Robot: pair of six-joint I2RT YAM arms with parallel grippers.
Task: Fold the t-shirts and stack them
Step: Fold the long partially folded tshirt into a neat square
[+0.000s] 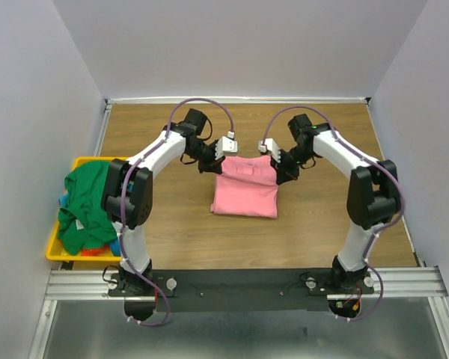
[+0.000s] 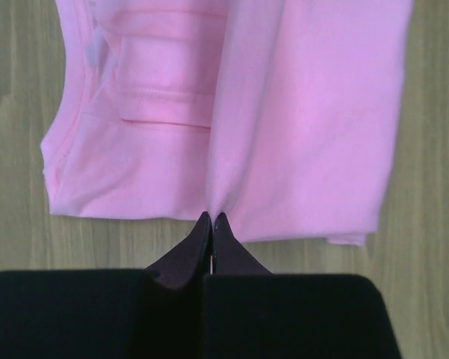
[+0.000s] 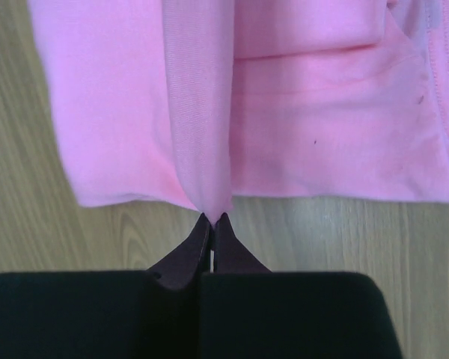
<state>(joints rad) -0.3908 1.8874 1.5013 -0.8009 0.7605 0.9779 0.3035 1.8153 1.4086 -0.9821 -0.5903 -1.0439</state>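
A pink t-shirt [image 1: 245, 188] lies partly folded on the wooden table at the middle. My left gripper [image 1: 213, 159] is shut on its far left edge; in the left wrist view the closed tips [image 2: 212, 218] pinch the hem of the pink t-shirt [image 2: 307, 127]. My right gripper [image 1: 278, 166] is shut on its far right edge; in the right wrist view the tips [image 3: 212, 219] pinch a raised fold of the pink t-shirt [image 3: 322, 112]. A green t-shirt [image 1: 86, 202] lies heaped in the bin, with bits of blue and orange under it.
A yellow plastic bin [image 1: 54, 250] sits at the table's left edge. White walls close in the table at the back and sides. A metal rail [image 1: 239, 283] runs along the near edge by the arm bases.
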